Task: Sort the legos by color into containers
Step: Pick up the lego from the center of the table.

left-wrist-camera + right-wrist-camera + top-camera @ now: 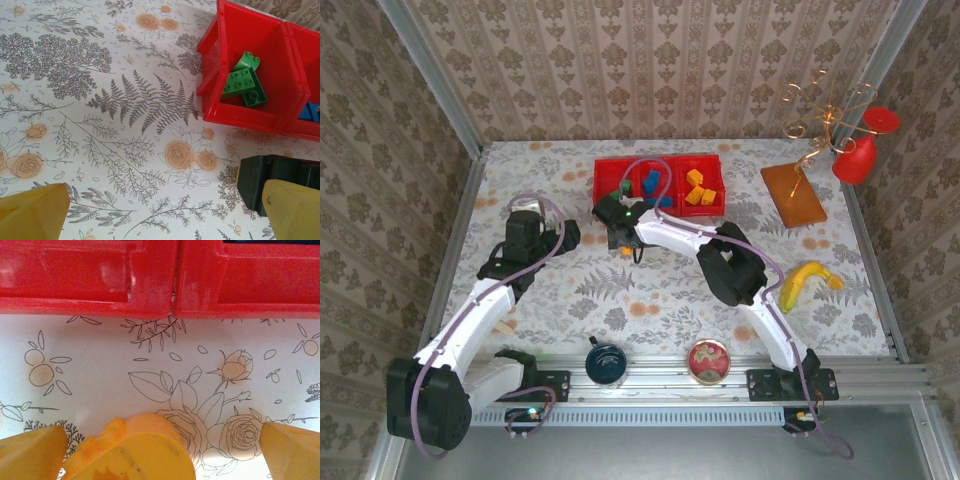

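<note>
**A:** Orange rounded plastic lego piece (pixel 130 455) is closest, between the fingers of the right pincer (pixel 162 450). They stand wide with a gap on each side, so nothing is gripped.

**B:** What could go wrong?

**A:** If the fingers close off-centre, that curved shape may squirt out across the floral-printed bench (pixel 100 365). The left pincer (pixel 162 212), also wide and empty, hangs near the right arm's dark housing (pixel 265 182), so the two could bump. Just beyond, the near wall of the bright red plastic three-compartment tray (pixel 150 285) is close, and a lift leaning forward could catch it.

**B:** And the drop?

**A:** The right pincer faces the seam between the green bricks (pixel 245 82) and the blue bricks (pixel 650 183). The orange-yellow bricks (pixel 697 190) lie in the right-hand compartment, so an early release would land on the wrong colour.

**B:** Which way do things point?

**A:** I cannot tell the piece's long axis because the view's edge cuts it off; its curved side faces the tray. The tray's long axis runs left to right, with its openings up.
</note>
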`<state>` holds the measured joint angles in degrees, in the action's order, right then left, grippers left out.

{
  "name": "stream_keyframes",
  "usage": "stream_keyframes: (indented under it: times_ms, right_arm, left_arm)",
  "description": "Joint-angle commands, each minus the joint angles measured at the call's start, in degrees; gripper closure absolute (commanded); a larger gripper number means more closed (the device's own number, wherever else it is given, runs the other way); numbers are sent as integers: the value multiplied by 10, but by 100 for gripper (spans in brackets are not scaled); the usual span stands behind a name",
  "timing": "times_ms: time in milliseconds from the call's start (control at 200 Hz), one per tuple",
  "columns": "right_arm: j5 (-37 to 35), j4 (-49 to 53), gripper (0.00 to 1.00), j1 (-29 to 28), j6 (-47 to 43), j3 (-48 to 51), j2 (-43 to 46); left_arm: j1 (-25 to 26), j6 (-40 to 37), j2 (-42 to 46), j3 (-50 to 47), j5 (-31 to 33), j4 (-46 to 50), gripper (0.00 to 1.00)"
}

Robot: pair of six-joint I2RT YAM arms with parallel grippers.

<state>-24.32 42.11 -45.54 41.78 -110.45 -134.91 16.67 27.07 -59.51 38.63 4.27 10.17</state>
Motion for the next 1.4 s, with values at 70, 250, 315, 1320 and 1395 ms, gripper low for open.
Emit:
stream_keyframes:
  times_ms: [70, 250, 315, 1320, 1395]
  right_arm:
    - [-9, -2, 1, 6, 2, 43, 24]
    - [0, -26, 11, 11, 4, 98, 59]
    - [6, -39, 14, 13, -1, 111, 67]
    - [90, -97, 77, 30, -83, 132, 94]
    - [86, -101, 78, 34, -84, 147, 118]
  left_arm:
    - [-7, 12, -4, -6, -8, -11, 0]
    - [-7, 14, -4, -7, -10, -12, 0]
    - [-7, 15, -4, -7, -11, -13, 0]
    - [-7, 12, -4, 0, -10, -10, 0]
    - [-8, 12, -4, 1, -10, -9, 0]
